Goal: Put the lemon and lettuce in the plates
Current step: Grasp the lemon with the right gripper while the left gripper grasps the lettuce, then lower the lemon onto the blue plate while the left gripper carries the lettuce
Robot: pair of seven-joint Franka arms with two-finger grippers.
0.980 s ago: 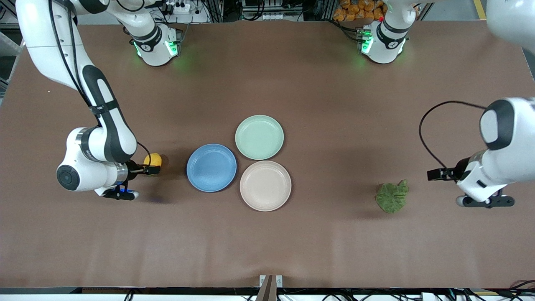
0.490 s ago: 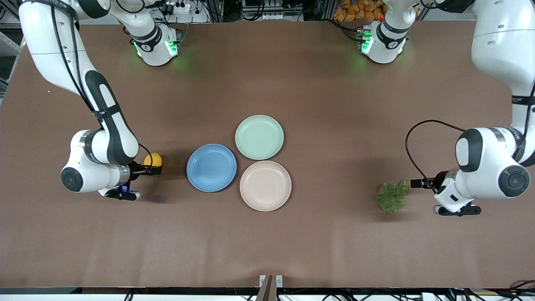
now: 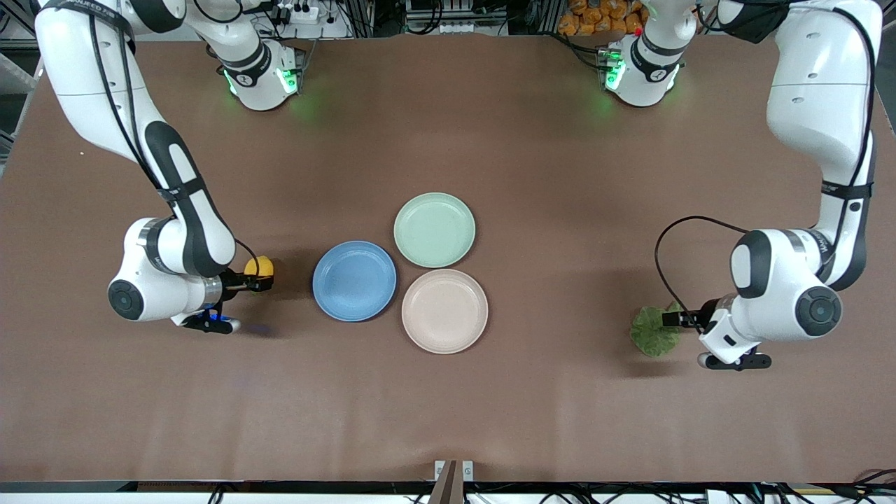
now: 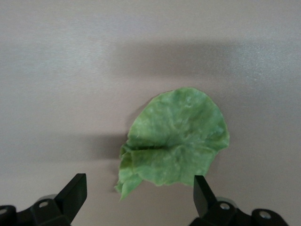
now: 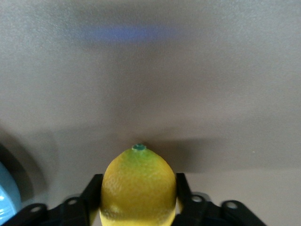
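The yellow lemon (image 3: 260, 265) is between the fingers of my right gripper (image 3: 260, 275), which is shut on it, at the right arm's end of the table beside the blue plate (image 3: 354, 281). In the right wrist view the lemon (image 5: 138, 186) fills the jaws. The beige plate (image 3: 444, 311) is close to the blue one and lies nearer the front camera. The green lettuce (image 3: 653, 332) lies flat toward the left arm's end. My left gripper (image 3: 674, 321) is open at its edge. In the left wrist view the lettuce (image 4: 176, 146) reaches in between the open fingers of the left gripper (image 4: 139, 194).
A pale mint-green plate (image 3: 434, 229) sits close to the blue and beige plates, farther from the front camera. All three plates hold nothing. The blue plate's rim (image 5: 6, 200) shows in the right wrist view. The brown table (image 3: 560, 210) is bare around the lettuce.
My left arm has swung in and brought its open gripper up to the lettuce. My right gripper with the lemon has shifted slightly toward the blue plate.
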